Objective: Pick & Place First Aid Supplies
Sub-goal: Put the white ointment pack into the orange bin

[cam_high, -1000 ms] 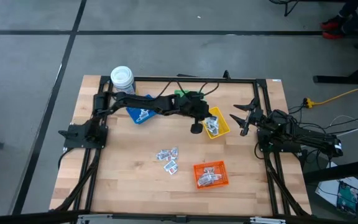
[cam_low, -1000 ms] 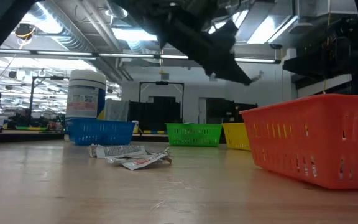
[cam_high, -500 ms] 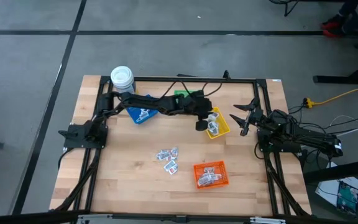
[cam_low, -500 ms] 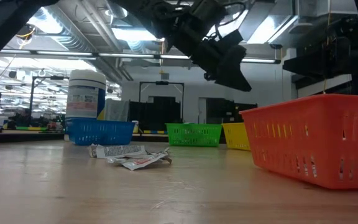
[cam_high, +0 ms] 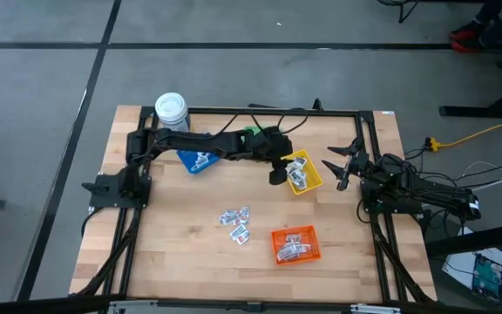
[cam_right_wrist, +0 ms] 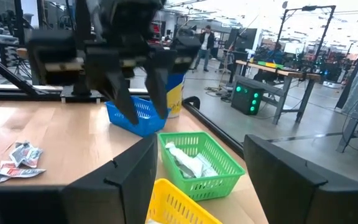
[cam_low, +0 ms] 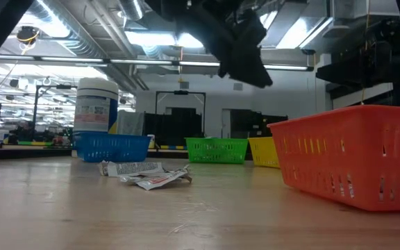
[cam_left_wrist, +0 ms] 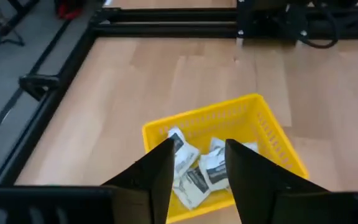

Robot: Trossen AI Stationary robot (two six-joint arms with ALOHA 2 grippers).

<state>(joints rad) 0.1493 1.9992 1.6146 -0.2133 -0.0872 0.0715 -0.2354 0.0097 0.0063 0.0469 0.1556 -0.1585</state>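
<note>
Left gripper [cam_high: 276, 177] apart beside yellow bin [cam_high: 315, 177], seemingly empty now, packets [cam_left_wrist: 199, 171] inside, right gripper [cam_high: 342, 166] apart, unmoved

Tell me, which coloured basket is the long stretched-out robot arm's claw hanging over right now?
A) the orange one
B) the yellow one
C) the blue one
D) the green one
B: the left gripper hangs with its fingers apart right above the yellow basket, which holds several white packets.
</note>
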